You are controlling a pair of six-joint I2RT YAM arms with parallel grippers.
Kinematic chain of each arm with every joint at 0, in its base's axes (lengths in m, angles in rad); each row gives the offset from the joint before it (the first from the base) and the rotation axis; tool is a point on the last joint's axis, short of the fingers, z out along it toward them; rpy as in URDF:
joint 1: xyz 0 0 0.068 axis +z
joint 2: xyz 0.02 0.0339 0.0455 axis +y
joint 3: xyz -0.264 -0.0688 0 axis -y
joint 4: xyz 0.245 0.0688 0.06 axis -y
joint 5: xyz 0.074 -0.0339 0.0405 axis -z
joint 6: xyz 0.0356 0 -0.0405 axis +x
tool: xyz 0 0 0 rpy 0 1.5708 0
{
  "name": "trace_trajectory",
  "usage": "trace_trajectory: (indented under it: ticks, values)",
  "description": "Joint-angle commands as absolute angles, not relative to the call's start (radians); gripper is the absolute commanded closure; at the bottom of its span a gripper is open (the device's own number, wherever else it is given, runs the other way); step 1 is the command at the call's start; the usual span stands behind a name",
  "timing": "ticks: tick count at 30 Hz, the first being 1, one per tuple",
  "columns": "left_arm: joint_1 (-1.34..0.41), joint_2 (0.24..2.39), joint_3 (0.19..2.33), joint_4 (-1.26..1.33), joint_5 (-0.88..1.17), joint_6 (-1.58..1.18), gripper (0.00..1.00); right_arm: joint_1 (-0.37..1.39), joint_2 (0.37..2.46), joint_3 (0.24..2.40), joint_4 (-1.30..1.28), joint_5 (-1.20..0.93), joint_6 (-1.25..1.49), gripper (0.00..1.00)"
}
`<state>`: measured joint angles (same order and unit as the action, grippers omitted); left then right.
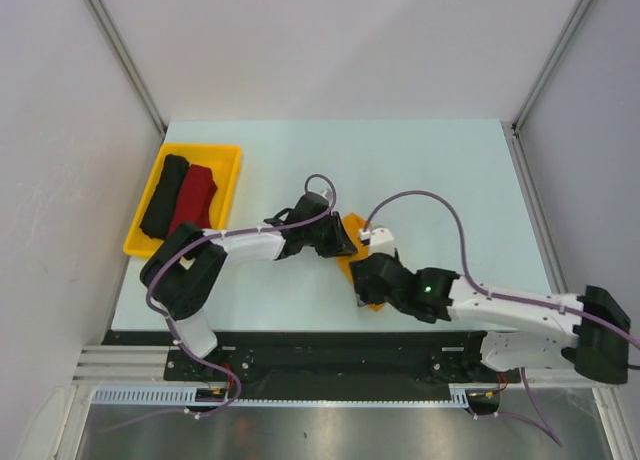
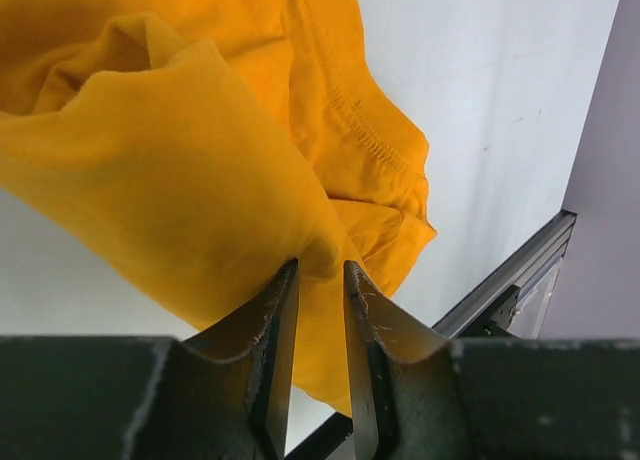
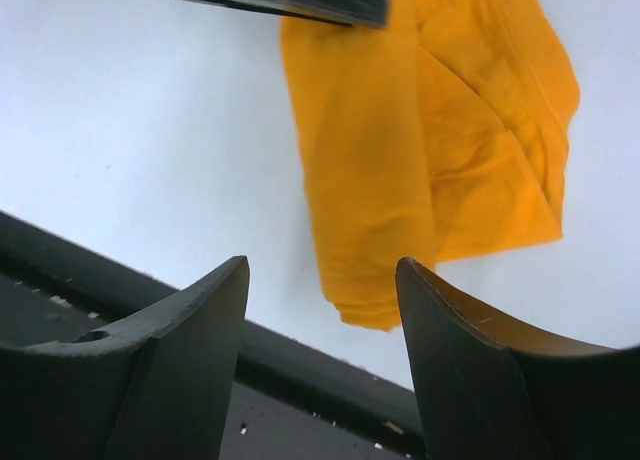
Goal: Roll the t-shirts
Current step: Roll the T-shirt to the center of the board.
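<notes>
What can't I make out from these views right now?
- Top view: most of the orange t-shirt, covered by both wrists; its shape is unclear.
- Left wrist view: how much cloth the left hand pinches, hidden by the fold; the shirt runs off the top and left edges.
- Right wrist view: the shirt's upper part, cut by the top edge.
- Top view: the yellow tray's near edge, under the left arm.

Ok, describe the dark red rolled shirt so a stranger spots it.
Find the yellow tray at the far left corner of the table. Two rolls lie in it; the dark red roll is the right-hand one, beside the black roll.
</notes>
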<state>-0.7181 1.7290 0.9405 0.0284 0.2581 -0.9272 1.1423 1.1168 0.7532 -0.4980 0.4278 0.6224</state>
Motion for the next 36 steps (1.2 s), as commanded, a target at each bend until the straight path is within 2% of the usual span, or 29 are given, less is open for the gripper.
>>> trace_trajectory:
  ticks: [1, 9, 14, 17, 23, 29, 36]
  values:
    - [-0.724, 1.769, 1.003, 0.008, 0.235, -0.943, 0.71, 1.235, 1.300, 0.865, -0.557, 0.687, 0.551, 0.33]
    - [-0.724, 1.810, 1.043, 0.008, 0.241, -0.959, 0.68, 1.259, 1.515, 0.890, -0.584, 0.716, 0.578, 0.31]
    - [-0.718, 1.796, 1.086, -0.026, 0.241, -0.946, 0.57, 1.235, 1.578, 0.891, -0.626, 0.727, 0.636, 0.32]
    - [-0.700, 1.766, 1.089, -0.040, 0.238, -0.939, 0.49, 1.212, 1.562, 0.890, -0.655, 0.744, 0.664, 0.34]
    - [-0.637, 1.660, 1.068, -0.057, 0.245, -0.916, 0.40, 1.164, 1.523, 0.891, -0.626, 0.704, 0.601, 0.37]
    - [-0.589, 1.517, 0.970, -0.058, 0.235, -0.899, 0.37, 1.100, 1.461, 0.870, -0.520, 0.533, 0.480, 0.47]
    - [-0.604, 1.450, 0.833, 0.018, 0.252, -0.908, 0.43, 0.869, 1.333, 0.773, -0.361, 0.102, 0.443, 0.52]
